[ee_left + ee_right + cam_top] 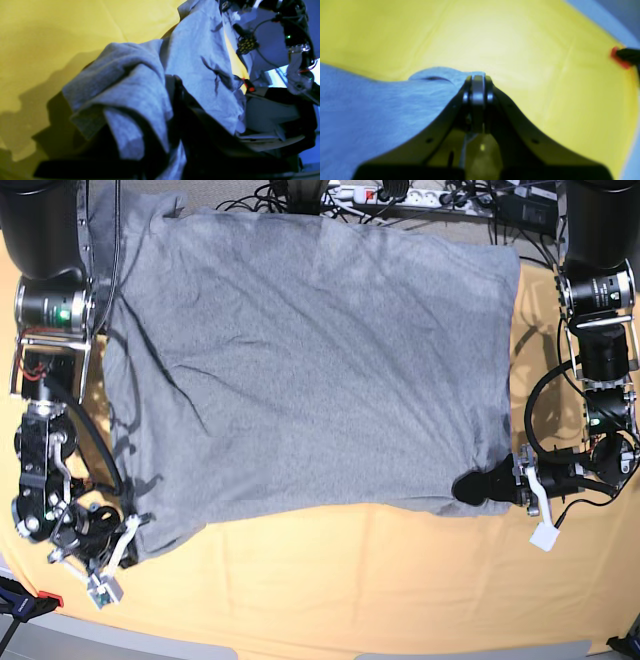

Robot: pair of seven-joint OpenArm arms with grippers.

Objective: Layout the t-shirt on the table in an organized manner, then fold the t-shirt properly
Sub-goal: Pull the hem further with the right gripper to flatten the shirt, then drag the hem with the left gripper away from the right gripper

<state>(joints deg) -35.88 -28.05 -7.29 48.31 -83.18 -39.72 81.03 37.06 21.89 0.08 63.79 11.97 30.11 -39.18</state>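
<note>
The grey t-shirt (310, 360) lies spread with a plain side up over the back half of the yellow-clothed table (350, 580). Its far part reaches the table's back edge. My right gripper (135, 532) is shut on the shirt's near corner at the base view's left. In the right wrist view its fingertips (477, 80) pinch the t-shirt's (370, 112) hem well above the table (532, 62). My left gripper (472, 486) is shut on the other near corner. In the left wrist view, bunched t-shirt (140, 95) fabric drapes over one dark finger (182, 105) and hides its tip.
A power strip (400, 194) and cables run along the back edge. A red-and-black clamp (18, 602) sits at the table's near left corner, and a red-and-black clamp (623, 56) shows at the table edge in the right wrist view. Bare yellow cloth lies between shirt and front edge (300, 646).
</note>
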